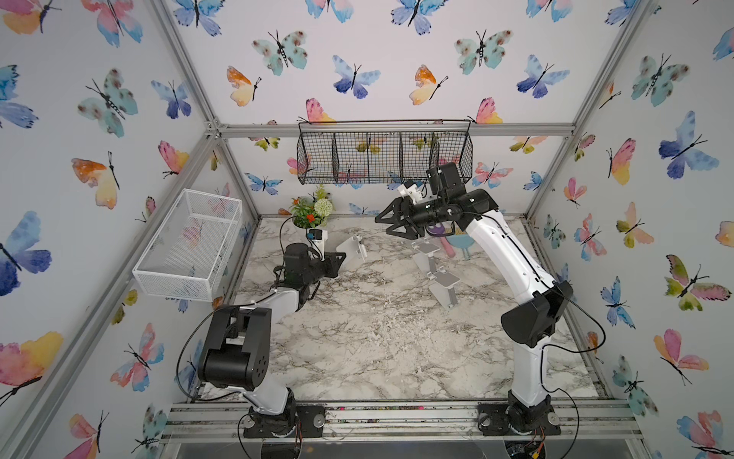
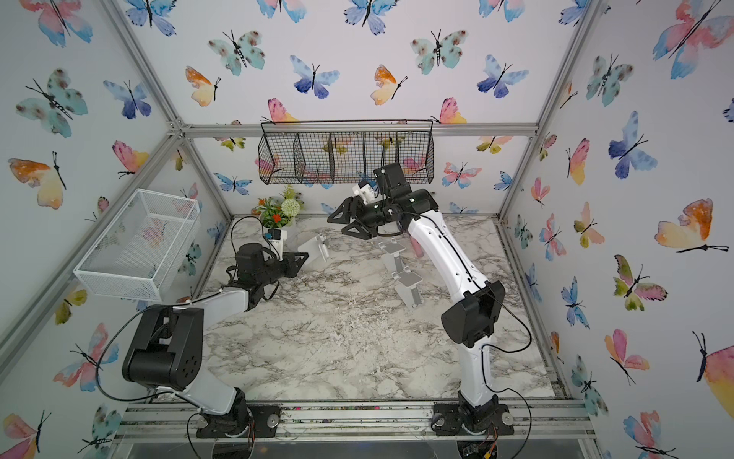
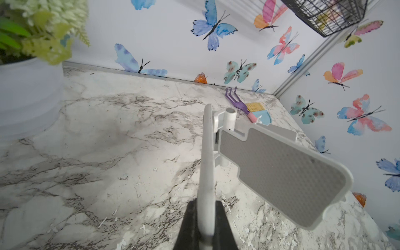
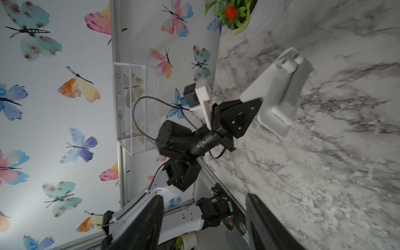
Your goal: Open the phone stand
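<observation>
Nearest to me, my left gripper (image 3: 206,218) is pinched tight on the bare plate of the phone stand (image 3: 281,171), seen edge-on, and holds it up, apparently clear of the marble table (image 3: 108,151), near its back left part. The stand is partly spread, its grey-padded plate swung away from the hinge. I judge it light, rigid plastic with a stiff hinge: smooth where bare, grippier on the pad, so I would take the padded plate near its free end for leverage. My right gripper (image 1: 382,225) hangs spread and empty above, well apart. Two other stands (image 1: 427,254) lie under that arm. Farther off are a flower pot (image 3: 28,97), a purple rake (image 3: 234,100) and a brush (image 3: 258,110); none blocks the swing.
</observation>
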You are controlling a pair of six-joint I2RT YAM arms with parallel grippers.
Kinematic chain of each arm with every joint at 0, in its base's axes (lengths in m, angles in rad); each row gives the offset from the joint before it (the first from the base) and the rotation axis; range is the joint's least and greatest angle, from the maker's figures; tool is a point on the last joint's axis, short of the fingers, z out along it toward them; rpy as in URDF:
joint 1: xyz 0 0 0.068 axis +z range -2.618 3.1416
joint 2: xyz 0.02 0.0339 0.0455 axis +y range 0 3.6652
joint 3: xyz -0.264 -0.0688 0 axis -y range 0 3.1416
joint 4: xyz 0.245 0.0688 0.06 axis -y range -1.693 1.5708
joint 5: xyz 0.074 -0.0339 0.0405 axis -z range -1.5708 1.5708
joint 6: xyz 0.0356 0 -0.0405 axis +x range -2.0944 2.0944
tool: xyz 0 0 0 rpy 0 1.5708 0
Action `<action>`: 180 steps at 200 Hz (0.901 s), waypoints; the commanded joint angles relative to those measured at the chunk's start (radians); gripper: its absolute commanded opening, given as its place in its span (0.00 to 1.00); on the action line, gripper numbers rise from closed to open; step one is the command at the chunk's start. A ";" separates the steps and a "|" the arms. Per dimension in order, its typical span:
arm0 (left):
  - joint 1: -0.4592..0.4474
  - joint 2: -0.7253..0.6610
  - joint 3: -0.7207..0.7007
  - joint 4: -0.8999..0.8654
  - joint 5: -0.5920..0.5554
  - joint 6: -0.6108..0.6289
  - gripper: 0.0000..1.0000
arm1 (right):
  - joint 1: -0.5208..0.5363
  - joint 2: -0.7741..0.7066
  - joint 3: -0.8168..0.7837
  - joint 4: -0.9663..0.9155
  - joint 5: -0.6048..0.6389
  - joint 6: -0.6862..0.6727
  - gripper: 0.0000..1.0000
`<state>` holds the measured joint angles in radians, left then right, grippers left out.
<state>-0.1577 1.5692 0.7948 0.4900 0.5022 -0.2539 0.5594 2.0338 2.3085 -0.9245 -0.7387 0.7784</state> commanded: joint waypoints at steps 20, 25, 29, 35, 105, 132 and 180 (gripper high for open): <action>-0.091 -0.136 -0.037 -0.142 -0.129 0.185 0.00 | -0.003 0.001 -0.013 -0.200 0.267 -0.256 0.77; -0.102 -0.148 -0.044 -0.146 -0.154 0.195 0.00 | -0.002 0.002 -0.014 -0.202 0.286 -0.263 0.77; -0.111 -0.159 -0.049 -0.148 -0.171 0.203 0.00 | -0.001 0.003 -0.011 -0.205 0.299 -0.269 0.77; -0.126 -0.174 -0.059 -0.150 -0.204 0.217 0.00 | 0.000 0.006 -0.005 -0.212 0.320 -0.280 0.77; -0.317 -0.222 -0.053 -0.214 -0.476 0.343 0.00 | 0.081 0.032 -0.023 -0.252 0.518 -0.343 0.64; -0.356 -0.201 -0.023 -0.221 -0.507 0.354 0.00 | 0.107 0.046 -0.031 -0.252 0.535 -0.347 0.53; -0.393 -0.166 0.038 -0.239 -0.518 0.359 0.00 | 0.148 0.054 -0.080 -0.247 0.566 -0.364 0.44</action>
<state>-0.5293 1.3861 0.7868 0.2264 0.0128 0.0887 0.6937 2.0666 2.2543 -1.1446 -0.2134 0.4335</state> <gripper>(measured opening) 0.095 0.451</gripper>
